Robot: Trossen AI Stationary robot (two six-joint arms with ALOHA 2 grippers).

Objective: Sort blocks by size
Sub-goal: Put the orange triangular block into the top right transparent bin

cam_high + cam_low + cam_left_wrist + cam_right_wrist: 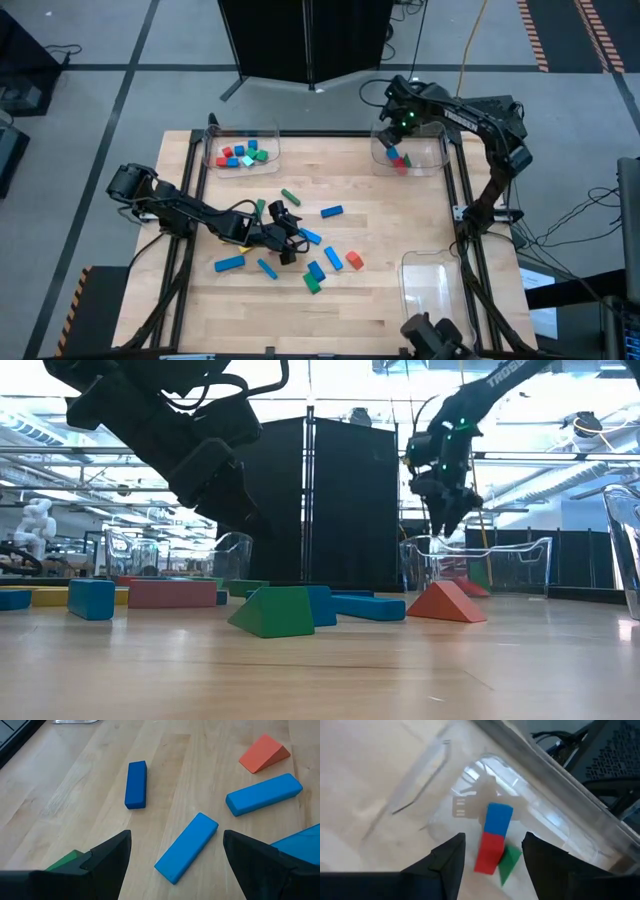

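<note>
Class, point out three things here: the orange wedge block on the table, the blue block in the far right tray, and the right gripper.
orange wedge block (262, 752): left wrist view, on its sloping face.
blue block (498, 818): right wrist view, on its top face.
right gripper (492, 855): right wrist view, midway between its open fingertips, above the tray.

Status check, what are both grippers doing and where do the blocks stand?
Left gripper open, low over loose blue bar mid-table. Right gripper open above far right tray, empty; blue, red, green blocks lie inside. Nothing in the way.
</note>
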